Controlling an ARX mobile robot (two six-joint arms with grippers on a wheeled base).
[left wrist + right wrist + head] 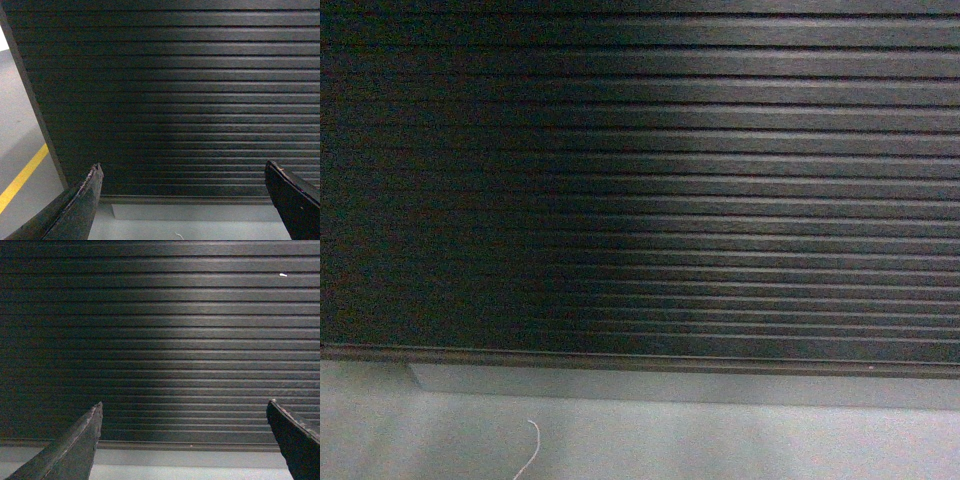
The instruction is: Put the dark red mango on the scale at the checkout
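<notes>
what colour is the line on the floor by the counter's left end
Yellow: the floor line shows only in the left wrist view.

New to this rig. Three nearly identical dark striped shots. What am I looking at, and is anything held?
It is a wheeled robot with two arms, parked close to a checkout counter. All three cameras face its ribbed black front. The head view also shows the grey plinth and the floor. Each wrist camera looks out between its own pincer's two dark fingers: left pincer, right pincer. Both stand wide open and hold nothing. The left wrist view catches the counter's end and a yellow floor line. No mango, scale or countertop is in view.
</notes>
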